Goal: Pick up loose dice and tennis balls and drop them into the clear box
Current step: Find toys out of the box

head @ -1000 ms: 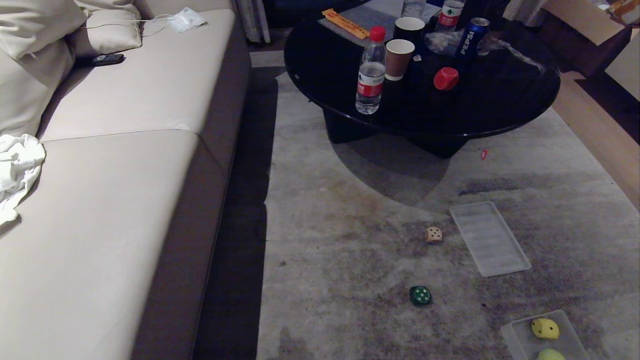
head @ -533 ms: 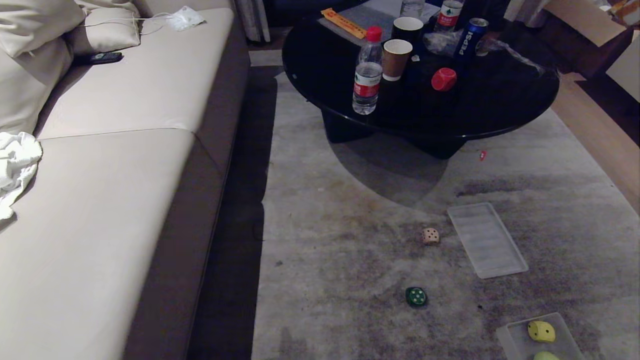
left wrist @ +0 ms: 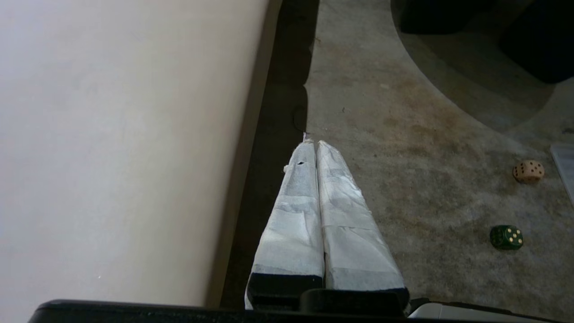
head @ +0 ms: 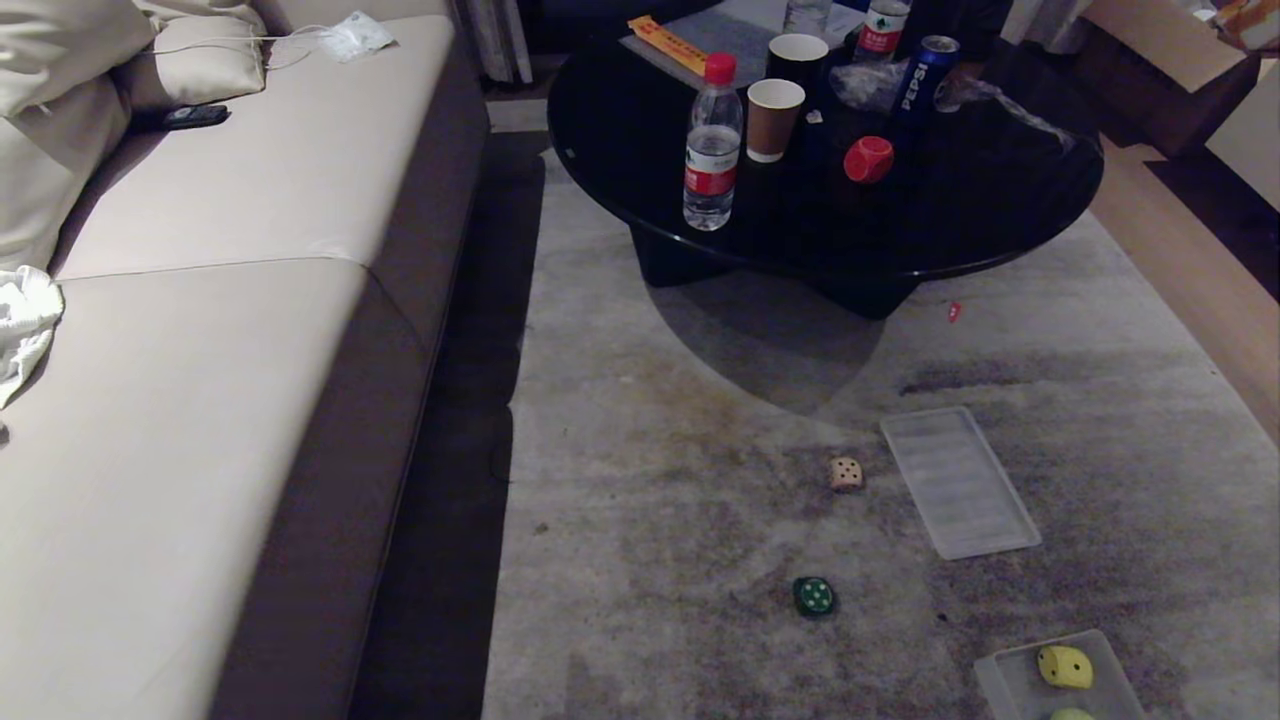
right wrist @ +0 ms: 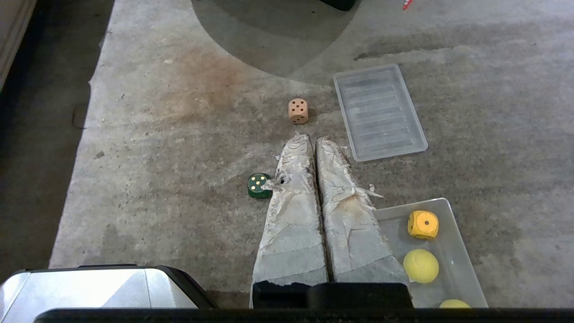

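A beige die (head: 846, 473) (right wrist: 298, 111) and a dark green die (head: 814, 596) (right wrist: 258, 185) lie loose on the grey carpet. On the black table sits a red die (head: 867, 159). The clear box (head: 1000, 680) (right wrist: 394, 224) stands on the carpet at the near right, holding a yellow die (right wrist: 423, 224) and two tennis balls (right wrist: 420, 265). My right gripper (right wrist: 309, 138) hangs shut and empty above the carpet between the green die and the box. Beside the sofa edge my left gripper (left wrist: 312, 143) is shut and empty too. Neither arm shows in the head view.
A ribbed translucent lid (head: 958, 481) lies flat just right of the beige die. The beige sofa (head: 200, 400) fills the left. The round black table (head: 1000, 200) ahead carries bottles, cups and a can. A red scrap (head: 954, 311) lies near its base.
The whole head view has slid leftward, so the camera has moved. The dice, lid and box keep their places on the carpet.
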`<state>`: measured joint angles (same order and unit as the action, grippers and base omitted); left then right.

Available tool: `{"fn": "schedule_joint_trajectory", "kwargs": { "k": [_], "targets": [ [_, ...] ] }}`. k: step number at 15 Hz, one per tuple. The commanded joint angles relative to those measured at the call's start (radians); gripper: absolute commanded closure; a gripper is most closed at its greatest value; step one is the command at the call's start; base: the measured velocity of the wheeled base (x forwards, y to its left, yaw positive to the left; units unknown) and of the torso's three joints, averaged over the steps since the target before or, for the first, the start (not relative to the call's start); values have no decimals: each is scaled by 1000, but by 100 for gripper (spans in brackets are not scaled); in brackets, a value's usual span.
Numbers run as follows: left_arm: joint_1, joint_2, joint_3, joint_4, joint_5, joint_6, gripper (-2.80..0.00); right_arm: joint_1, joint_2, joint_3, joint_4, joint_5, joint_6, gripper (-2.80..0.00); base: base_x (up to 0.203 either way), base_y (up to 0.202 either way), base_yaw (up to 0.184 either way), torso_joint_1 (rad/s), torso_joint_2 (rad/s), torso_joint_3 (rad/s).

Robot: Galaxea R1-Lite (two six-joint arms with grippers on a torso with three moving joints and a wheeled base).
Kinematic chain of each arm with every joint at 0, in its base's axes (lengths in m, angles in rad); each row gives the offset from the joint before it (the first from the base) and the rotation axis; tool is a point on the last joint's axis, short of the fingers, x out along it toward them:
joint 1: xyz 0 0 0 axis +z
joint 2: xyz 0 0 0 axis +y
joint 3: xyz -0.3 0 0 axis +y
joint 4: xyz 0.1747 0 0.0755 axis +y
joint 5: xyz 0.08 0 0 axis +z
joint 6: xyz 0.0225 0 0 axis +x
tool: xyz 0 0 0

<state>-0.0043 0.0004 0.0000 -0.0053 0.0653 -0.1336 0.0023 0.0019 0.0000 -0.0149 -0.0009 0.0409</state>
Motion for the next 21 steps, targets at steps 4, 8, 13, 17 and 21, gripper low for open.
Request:
{"fn": "schedule_joint_trajectory", "kwargs": {
  "k": [4, 8, 13, 17, 21],
  "targets": [
    [1, 0, 0, -1, 1, -3, 0, 1, 0, 6, 0, 1, -1, 0, 0, 0, 0, 2, 1, -121],
    [1, 0, 0, -1, 1, -4, 0, 1, 0, 6, 0, 0, -1, 0, 0, 0, 0, 2, 2, -193],
    [0, 1, 0, -1, 1, -4, 0, 1, 0, 6, 0, 1, -1, 0, 0, 0, 0, 1, 4, -194],
    [0, 1, 0, -1, 1, -3, 0, 1, 0, 6, 0, 1, -1, 0, 0, 0, 0, 1, 4, -188],
    [0, 1, 0, -1, 1, -3, 0, 1, 0, 6, 0, -1, 1, 0, 0, 0, 0, 3, 1, -45]
  ]
}}
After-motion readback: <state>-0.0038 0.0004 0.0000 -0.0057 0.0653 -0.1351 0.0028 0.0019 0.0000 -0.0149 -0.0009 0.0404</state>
